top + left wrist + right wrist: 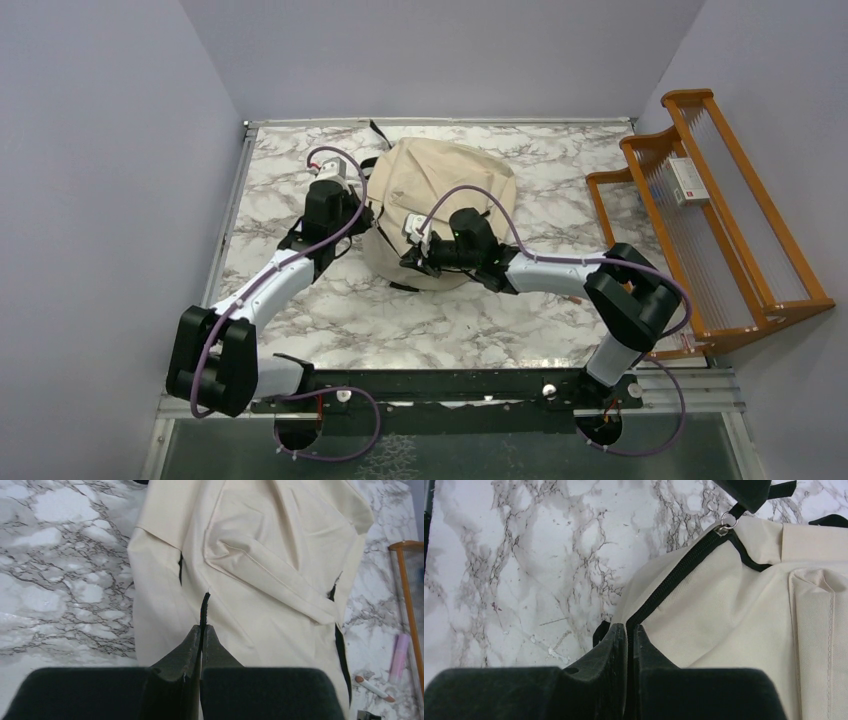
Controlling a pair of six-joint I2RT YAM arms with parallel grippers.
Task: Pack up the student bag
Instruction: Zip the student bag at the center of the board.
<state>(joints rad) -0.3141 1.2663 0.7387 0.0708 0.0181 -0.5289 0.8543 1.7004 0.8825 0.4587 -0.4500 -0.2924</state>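
Observation:
The student bag [445, 185], beige with black zipper trim, lies in the middle of the marble table. My left gripper [366, 213] is at its left side. In the left wrist view that gripper [202, 628] is shut on a thin black zipper pull cord [204, 607] rising from the bag [260, 575]. My right gripper [412, 250] is at the bag's near left edge. In the right wrist view it [629, 626] is shut on the black zipper trim [674, 577]. The zipper runs up to a metal ring [726, 523] held under the left fingertips [749, 492].
A wooden rack [712, 215] with a small white box [688, 180] stands along the right wall. A pink tube [399, 657] and a pen-like stick [375, 689] lie on the table [60, 570] right of the bag. Grey walls close the left, back and right.

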